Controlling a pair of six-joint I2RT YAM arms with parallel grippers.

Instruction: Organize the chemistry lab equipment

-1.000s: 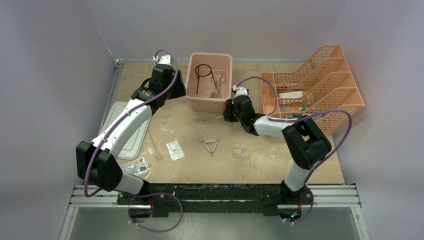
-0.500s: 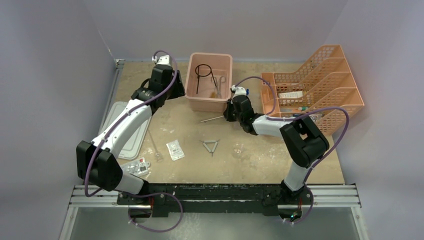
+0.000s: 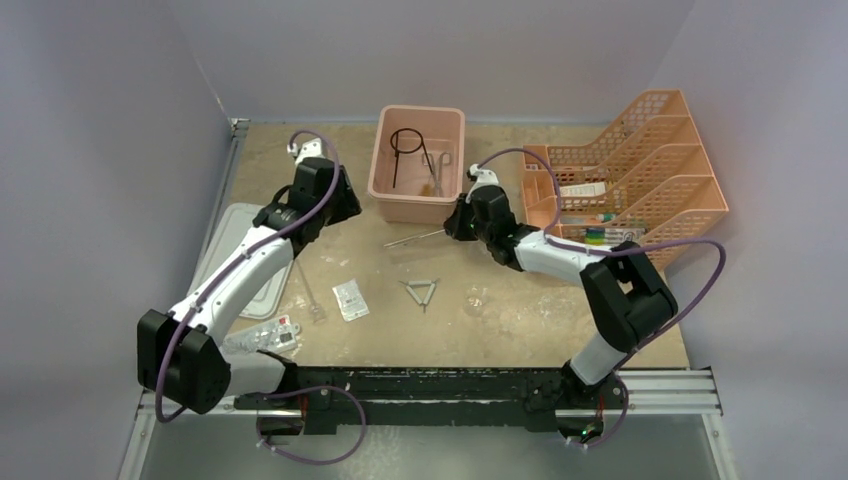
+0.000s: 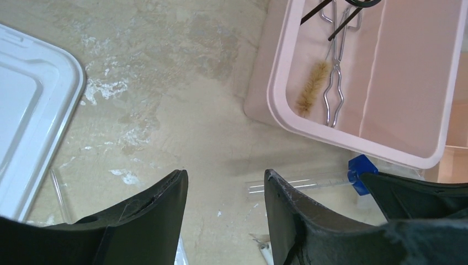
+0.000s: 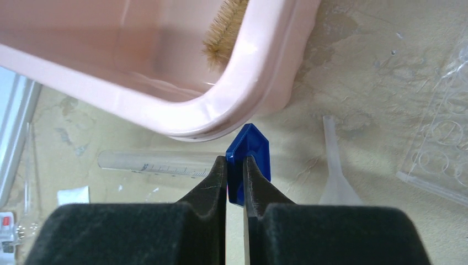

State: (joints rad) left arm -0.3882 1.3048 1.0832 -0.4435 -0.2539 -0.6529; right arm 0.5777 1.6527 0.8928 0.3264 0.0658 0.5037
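Observation:
My right gripper (image 5: pixel 235 160) is shut on the blue base (image 5: pixel 251 146) of a clear graduated cylinder (image 5: pixel 154 163), the blue-tipped rod, which lies low over the table just in front of the pink tub (image 5: pixel 248 72). In the top view the right gripper (image 3: pixel 458 228) is at the tub's front right corner, with the cylinder (image 3: pixel 415 239) pointing left. My left gripper (image 4: pixel 225 179) is open and empty above bare table left of the tub; in the top view it (image 3: pixel 335 203) is there too. The wire ring (image 3: pixel 405 145), tongs (image 4: pixel 334 91) and a brush (image 4: pixel 310 88) lie in the tub.
A wire triangle (image 3: pixel 421 291), a small glass (image 3: pixel 476 297), white packets (image 3: pixel 350 298), and a glass rod (image 3: pixel 308 290) lie on the table. The white lid (image 3: pixel 250 260) is at the left. Orange racks (image 3: pixel 640 170) stand right. A clear funnel (image 5: pixel 334 176) lies by my right gripper.
My left arm has drawn back from the tub's left side, toward the left and nearer edge. My right gripper has shifted slightly, and the cylinder now sticks out further left.

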